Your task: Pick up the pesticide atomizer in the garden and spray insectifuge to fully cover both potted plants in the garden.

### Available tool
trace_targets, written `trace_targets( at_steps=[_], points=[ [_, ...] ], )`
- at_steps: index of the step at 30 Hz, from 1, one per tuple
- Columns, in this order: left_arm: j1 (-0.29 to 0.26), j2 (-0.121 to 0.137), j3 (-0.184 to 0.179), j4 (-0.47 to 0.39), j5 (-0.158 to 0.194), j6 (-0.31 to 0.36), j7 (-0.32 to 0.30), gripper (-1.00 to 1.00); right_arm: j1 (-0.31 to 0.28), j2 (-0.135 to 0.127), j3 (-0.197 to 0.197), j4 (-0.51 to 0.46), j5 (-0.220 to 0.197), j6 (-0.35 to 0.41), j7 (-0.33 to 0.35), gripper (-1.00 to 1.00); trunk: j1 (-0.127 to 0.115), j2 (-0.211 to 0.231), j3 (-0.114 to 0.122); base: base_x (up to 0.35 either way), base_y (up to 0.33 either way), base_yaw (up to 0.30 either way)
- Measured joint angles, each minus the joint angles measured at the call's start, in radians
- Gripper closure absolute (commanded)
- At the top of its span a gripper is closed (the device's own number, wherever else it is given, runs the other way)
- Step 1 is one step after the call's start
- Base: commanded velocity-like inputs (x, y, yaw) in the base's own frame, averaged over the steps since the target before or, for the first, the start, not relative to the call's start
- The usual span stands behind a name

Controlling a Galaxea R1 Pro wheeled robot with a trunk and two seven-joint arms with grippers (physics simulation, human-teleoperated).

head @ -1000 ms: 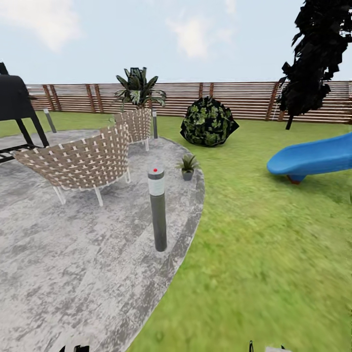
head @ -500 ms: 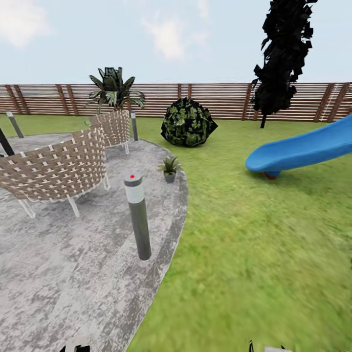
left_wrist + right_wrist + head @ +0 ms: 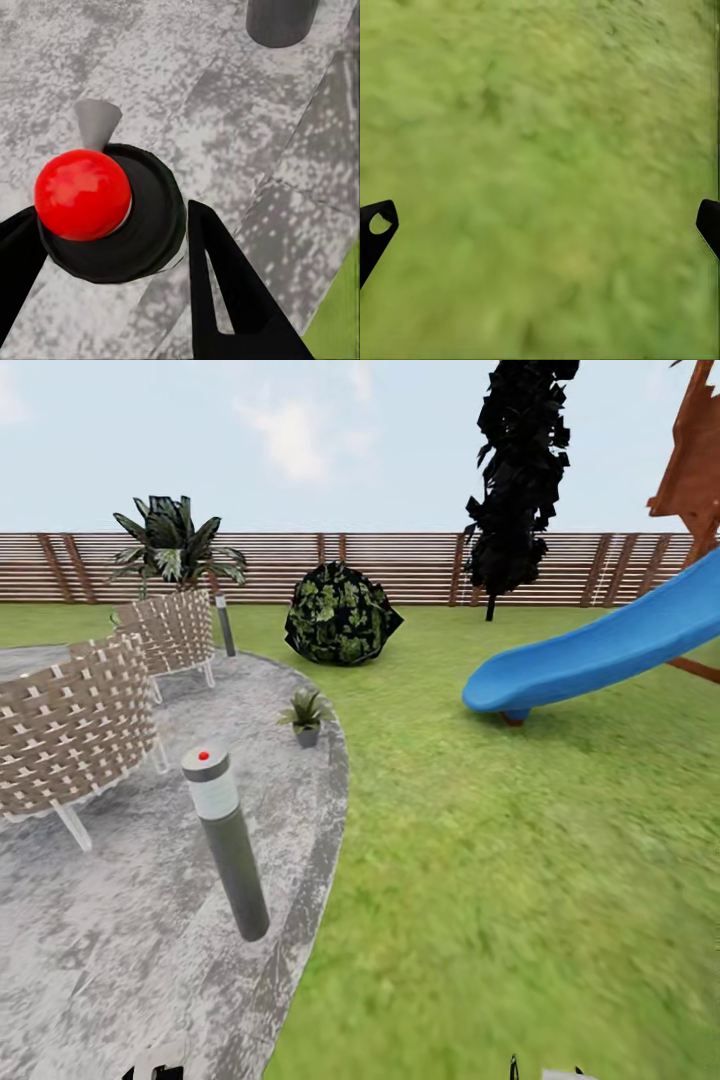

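As the camera pans right, one potted plant [image 3: 306, 716] slides leftward; the right gripper hangs wide open and empty, atomizer held in the left.

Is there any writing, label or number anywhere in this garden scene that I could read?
None. No text stands on the bollard light, the blue slide, the woven chairs, the fence or the potted plant. The bollard's red cap is plain.

Mottled stone patio [image 3: 120, 920], slatted wooden fence [image 3: 400, 565].
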Motion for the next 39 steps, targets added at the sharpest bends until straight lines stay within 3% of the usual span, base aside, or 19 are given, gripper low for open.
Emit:
trace_targets(
  at_steps=[13,26,39],
  points=[
    [0.0,0.0,0.0,0.0,0.0,0.0,0.0,1.0,0.0,0.0,0.0,0.0,0.0,0.0,0.0,-1.0,0.0,0.0,0.004,0.334,0.0,-0.257],
    [0.0,0.0,0.0,0.001,0.0,0.0,0.0,1.0,0.0,0.0,0.0,0.0,0.0,0.0,0.0,-1.0,0.001,0.0,0.009,0.052,0.0,-0.257],
    [0.0,0.0,0.0,0.001,0.0,0.0,0.001,1.0,0.0,0.0,0.0,0.0,0.0,0.0,0.0,-1.0,0.0,0.0,0.013,0.308,0.0,-0.237]
  ],
)
